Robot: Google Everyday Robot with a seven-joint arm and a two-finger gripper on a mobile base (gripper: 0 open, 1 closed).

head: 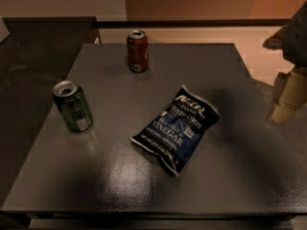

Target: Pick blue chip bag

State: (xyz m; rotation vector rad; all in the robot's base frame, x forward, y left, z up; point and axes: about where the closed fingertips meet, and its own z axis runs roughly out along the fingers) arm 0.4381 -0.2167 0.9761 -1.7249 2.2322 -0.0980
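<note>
The blue chip bag (176, 129) is laid flat on the dark table (230, 186), a little right of centre and turned diagonally, one end toward the far right and the other toward the near edge. A green can (73, 106) is stood upright well apart to the left, and a red can (137, 51) near the far edge, so the bag is left unobstructed. The gripper (290, 87) is seen only partly at the right edge, beyond the table's side and well apart from the bag; it is released, not clenched. The reach is judged not yet begun.
</note>
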